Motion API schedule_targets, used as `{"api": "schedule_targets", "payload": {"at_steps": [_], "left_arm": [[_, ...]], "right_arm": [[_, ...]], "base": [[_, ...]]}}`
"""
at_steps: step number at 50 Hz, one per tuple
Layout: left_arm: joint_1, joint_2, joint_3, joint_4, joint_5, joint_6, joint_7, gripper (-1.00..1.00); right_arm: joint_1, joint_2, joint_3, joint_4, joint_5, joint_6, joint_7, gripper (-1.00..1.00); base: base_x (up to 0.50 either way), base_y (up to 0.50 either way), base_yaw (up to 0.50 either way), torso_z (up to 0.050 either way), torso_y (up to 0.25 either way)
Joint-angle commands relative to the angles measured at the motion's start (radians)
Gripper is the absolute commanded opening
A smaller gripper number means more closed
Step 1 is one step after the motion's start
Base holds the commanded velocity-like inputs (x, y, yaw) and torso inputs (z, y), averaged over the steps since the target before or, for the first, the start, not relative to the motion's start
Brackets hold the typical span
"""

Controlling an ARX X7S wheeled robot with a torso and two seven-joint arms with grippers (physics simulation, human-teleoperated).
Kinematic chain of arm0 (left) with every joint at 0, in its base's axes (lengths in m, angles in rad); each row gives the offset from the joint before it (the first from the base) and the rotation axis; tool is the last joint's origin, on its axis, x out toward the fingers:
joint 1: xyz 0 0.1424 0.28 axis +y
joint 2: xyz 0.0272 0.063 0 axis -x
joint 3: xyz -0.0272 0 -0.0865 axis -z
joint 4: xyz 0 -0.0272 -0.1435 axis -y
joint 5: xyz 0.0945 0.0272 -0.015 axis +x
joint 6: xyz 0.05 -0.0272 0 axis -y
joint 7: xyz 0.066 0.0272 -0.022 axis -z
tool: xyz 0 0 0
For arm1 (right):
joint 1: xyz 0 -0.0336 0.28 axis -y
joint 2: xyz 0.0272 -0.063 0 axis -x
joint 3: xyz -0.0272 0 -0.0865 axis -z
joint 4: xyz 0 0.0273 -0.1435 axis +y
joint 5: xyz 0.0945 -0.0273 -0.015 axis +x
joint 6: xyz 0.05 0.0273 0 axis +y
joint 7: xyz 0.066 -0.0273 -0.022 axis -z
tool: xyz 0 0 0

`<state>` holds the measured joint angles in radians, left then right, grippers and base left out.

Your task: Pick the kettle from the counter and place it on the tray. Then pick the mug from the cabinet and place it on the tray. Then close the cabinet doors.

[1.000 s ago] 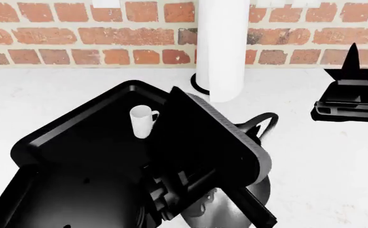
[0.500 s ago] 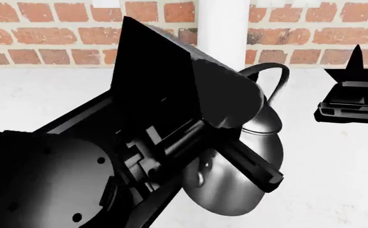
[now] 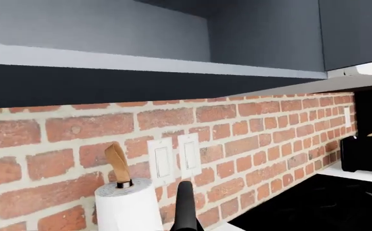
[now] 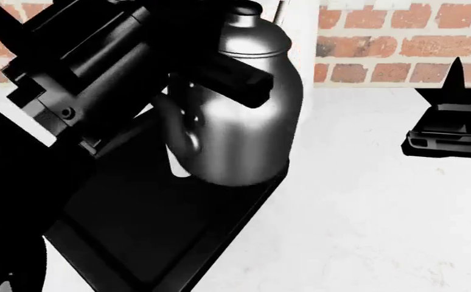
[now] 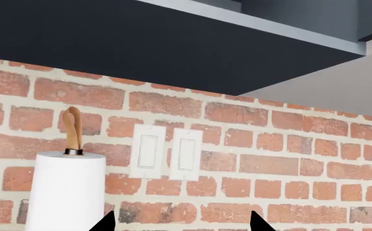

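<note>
Head view: the kettle (image 4: 240, 103) hung lifted clear of the counter (image 4: 366, 201), its silver body over the far right corner of the tray (image 4: 150, 228), with the left arm's dark links crossing in front of its upper part. The left gripper (image 4: 219, 64) was mostly lost against the black arm; one dark finger lay across the kettle's shoulder, so the kettle appeared pinched by it, though the jaws themselves could not be made out. The right gripper (image 4: 451, 131) hovered apart above bare counter at the right; whether its fingers were spread or pressed together could not be told here.

Left wrist view: neither kettle nor tray appeared — only a brick wall (image 3: 250, 134), two switches (image 3: 173, 161), the towel roll (image 3: 128, 207) with its tan loop, the dark cabinet (image 3: 173, 43) overhead, and a single black fingertip (image 3: 186, 211) at the frame edge.

Right wrist view: the same wall, switches (image 5: 167, 153) and roll (image 5: 67, 190) were seen head-on. Two black fingertips (image 5: 105, 224) stood well apart at the frame edge with nothing between them — the right gripper was spread, a fact the head view did not give.
</note>
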<state>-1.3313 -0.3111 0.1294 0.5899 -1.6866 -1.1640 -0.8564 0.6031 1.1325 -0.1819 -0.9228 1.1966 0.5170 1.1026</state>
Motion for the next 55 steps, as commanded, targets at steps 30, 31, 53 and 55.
{"api": "schedule_targets", "payload": {"at_steps": [30, 31, 53, 55], "left_arm": [[0.135, -0.318, -0.212, 0.055, -0.024, 0.005, 0.051, -1.0], [0.143, -0.321, -0.215, 0.058, -0.023, 0.005, 0.053, -1.0], [0.365, -0.331, -0.279, 0.102, 0.117, 0.027, 0.179, -1.0], [0.383, -0.33, -0.281, 0.104, 0.135, 0.029, 0.193, -1.0]], "right_arm": [[0.074, -0.061, -0.062, 0.019, -0.013, 0.056, -0.003, 1.0], [0.074, -0.062, -0.063, 0.019, -0.013, 0.056, -0.004, 1.0], [0.092, -0.085, -0.085, 0.028, -0.025, 0.07, -0.006, 1.0], [0.092, -0.087, -0.087, 0.029, -0.027, 0.071, -0.007, 1.0]], "base": [[0.0, 0.0, 0.0, 0.0, 0.001], [0.0, 0.0, 0.0, 0.0, 0.0], [0.0, 0.0, 0.0, 0.0, 0.001], [0.0, 0.0, 0.0, 0.0, 0.0]]}}
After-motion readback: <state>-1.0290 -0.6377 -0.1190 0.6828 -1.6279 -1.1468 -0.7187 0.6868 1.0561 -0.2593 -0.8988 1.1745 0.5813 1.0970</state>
